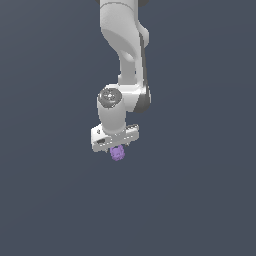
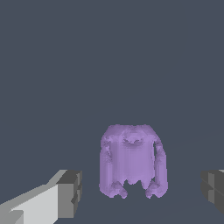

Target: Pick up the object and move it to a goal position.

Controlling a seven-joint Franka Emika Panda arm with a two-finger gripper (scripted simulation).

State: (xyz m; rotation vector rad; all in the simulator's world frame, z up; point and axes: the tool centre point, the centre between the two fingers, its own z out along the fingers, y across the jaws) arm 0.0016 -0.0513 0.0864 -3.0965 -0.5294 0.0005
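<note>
- Clearly, the gripper [image 2: 140, 192] stands wide apart in the wrist view: one grey pad [image 2: 70, 193] sits on one side of the light-purple object [image 2: 132, 159] and the other pad [image 2: 213, 190] on the far side, each with a bare gap between it and the block.
- Neither pad touches the object, so the tool is released and grasps nothing.
- From the exterior view, the white arm [image 1: 125, 55] hangs down from the frame's upper edge, and the gripper [image 1: 116, 145] sits directly over the object [image 1: 117, 153], which peeks out just beneath the hand.
- Only the lower part of the object shows in the exterior view; the hand covers the rest, and the fingertips just show below it.
- The arm's base is cut off above the frame.
- The grey surface [image 1: 200, 200] is featureless, so whether the object rests on it cannot be told.
</note>
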